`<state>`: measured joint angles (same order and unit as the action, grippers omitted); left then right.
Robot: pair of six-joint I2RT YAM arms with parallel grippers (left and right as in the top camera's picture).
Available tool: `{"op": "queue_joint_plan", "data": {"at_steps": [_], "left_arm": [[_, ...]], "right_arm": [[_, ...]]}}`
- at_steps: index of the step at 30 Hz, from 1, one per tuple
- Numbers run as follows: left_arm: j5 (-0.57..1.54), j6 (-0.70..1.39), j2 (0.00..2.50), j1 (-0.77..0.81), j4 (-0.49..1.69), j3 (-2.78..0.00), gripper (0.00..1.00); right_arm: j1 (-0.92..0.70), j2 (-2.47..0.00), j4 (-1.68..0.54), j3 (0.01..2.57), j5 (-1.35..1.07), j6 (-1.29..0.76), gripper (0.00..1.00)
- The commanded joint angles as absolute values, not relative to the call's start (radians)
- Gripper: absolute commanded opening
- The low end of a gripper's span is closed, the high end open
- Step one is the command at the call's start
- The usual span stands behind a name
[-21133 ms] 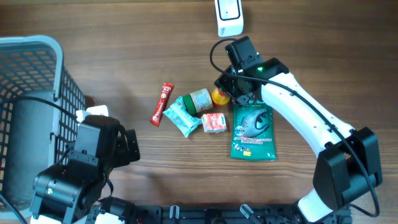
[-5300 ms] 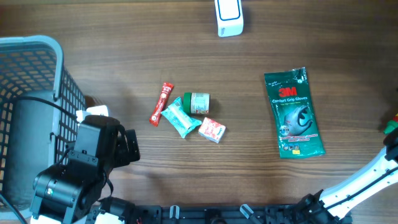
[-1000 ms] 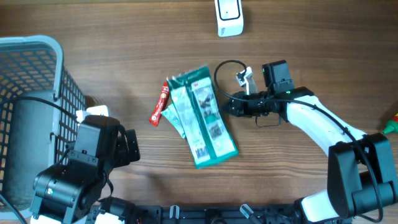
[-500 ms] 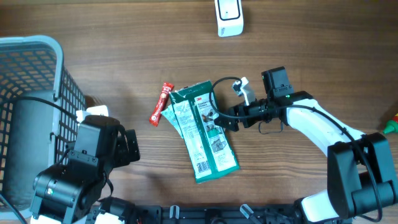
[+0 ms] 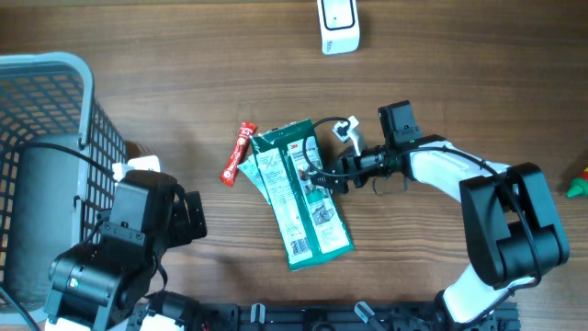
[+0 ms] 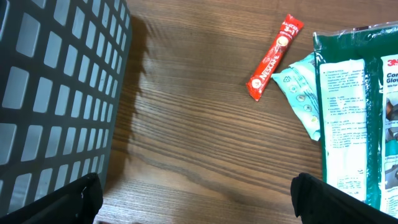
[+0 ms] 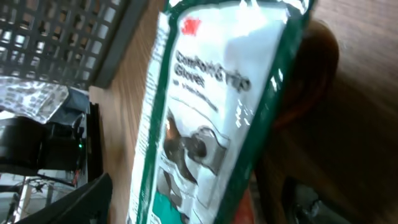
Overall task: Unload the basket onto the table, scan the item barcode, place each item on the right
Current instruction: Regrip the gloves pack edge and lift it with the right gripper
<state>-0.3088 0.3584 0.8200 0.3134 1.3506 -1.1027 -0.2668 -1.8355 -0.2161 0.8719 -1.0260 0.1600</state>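
Observation:
The green 3M glove pack lies printed back up on the pile of small items at mid-table, its barcode near the front end. My right gripper hovers at the pack's right edge, open. In the right wrist view the pack fills the space ahead of the widely spread fingers of the right gripper, and nothing is pinched. The white scanner stands at the far edge. My left gripper is open over bare wood beside the basket.
A grey mesh basket takes up the left side, and its wall also shows in the left wrist view. A red Nescafe stick and a teal packet lie left of the pack. A small red and green item sits at the right edge.
The right gripper has opened and let go of the glove pack, which dropped from a raised tilt to lie on the pile. The gripper moved down. The left arm has not moved.

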Motion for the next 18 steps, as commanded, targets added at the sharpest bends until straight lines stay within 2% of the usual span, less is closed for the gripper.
{"op": "queue_joint_plan", "data": {"at_steps": [1,6,8,12,14,18], "left_arm": [[-0.304,0.375,0.820,0.315,1.349,-1.105,1.00],[-0.304,0.375,0.820,0.315,1.349,-1.105,1.00],[-0.304,0.375,0.820,0.315,1.349,-1.105,1.00],[-0.304,0.375,0.820,0.315,1.349,-1.105,1.00],[-0.304,0.375,0.820,0.315,1.349,-1.105,1.00],[-0.304,0.375,0.820,0.315,1.349,-1.105,1.00]], "right_arm": [[-0.276,-1.854,-0.169,0.869,-1.083,0.146,0.86],[-0.359,-1.861,-0.131,0.869,-1.069,0.128,0.83],[-0.382,-1.861,-0.116,0.869,-1.052,0.115,0.76],[-0.384,-1.862,-0.109,0.869,-1.040,0.075,0.75],[-0.385,-1.862,-0.109,0.869,-1.039,0.075,0.69],[-0.379,-1.861,-0.096,0.872,-1.024,0.004,0.70]]}}
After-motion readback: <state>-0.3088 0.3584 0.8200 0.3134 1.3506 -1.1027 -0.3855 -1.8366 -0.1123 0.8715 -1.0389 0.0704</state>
